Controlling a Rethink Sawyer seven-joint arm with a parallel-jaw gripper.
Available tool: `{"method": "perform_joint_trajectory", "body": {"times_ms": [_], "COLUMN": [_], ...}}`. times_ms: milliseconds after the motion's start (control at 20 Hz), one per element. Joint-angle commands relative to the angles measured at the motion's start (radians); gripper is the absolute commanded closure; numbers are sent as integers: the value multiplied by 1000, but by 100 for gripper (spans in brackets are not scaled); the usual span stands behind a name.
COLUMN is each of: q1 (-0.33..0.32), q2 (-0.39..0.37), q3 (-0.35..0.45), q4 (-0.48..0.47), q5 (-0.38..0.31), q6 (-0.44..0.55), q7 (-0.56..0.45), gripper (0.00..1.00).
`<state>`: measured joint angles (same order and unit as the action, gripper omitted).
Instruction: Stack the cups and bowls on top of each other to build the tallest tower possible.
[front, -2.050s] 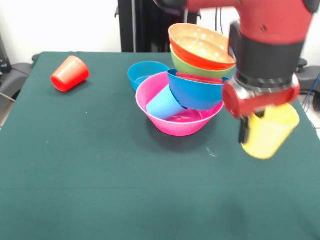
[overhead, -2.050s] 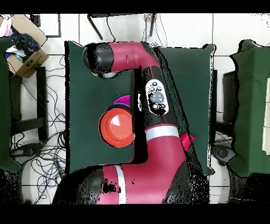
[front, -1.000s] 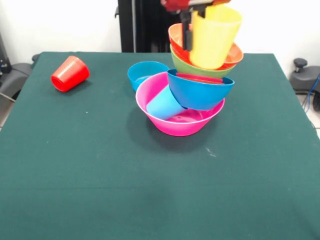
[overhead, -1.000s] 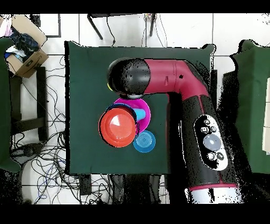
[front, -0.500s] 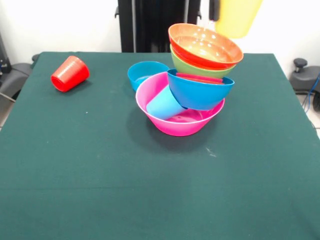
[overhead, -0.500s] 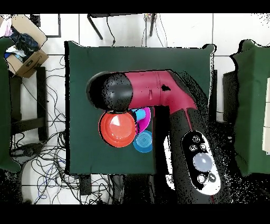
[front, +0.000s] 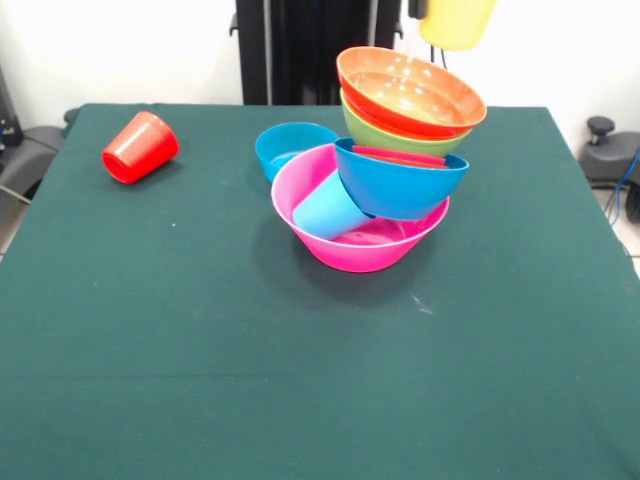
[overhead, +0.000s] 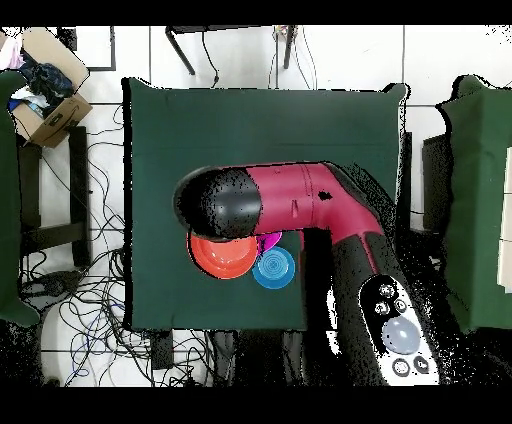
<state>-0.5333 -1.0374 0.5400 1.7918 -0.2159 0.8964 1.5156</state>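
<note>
The tower stands mid-table in the front view: a large pink bowl (front: 360, 245) holds a light blue cup (front: 328, 208) lying on its side and a tilted blue bowl (front: 400, 185). Above these come a red rim (front: 398, 155), a green bowl (front: 395, 135) and an orange bowl (front: 410, 92) on top. My gripper (front: 425, 8) shows only at the top edge, shut on the yellow cup (front: 457, 22), which hangs above the orange bowl. A red cup (front: 140, 147) lies on its side at the far left. In the overhead view my arm (overhead: 290, 200) covers most of the tower; the orange bowl (overhead: 222, 257) shows partly.
A small blue bowl (front: 292, 148) stands just behind the pink bowl; it also shows in the overhead view (overhead: 273, 268). The robot's black pedestal (front: 300, 50) rises behind the table. A cardboard box (overhead: 45, 95) sits off the table.
The yellow cup has been lifted from low beside the tower to high above the orange bowl. In the last half second it moved slightly left and further up.
</note>
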Motion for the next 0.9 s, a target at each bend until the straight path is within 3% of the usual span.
{"method": "perform_joint_trajectory", "body": {"times_ms": [50, 500, 900], "q1": [-41, -28, -27], "q2": [79, 141, 178], "q3": [69, 45, 36], "q4": [122, 107, 102], "q5": [-107, -224, -272], "q6": [-134, -202, -242], "q7": [-151, -89, -58], "gripper": [100, 100, 100]}}
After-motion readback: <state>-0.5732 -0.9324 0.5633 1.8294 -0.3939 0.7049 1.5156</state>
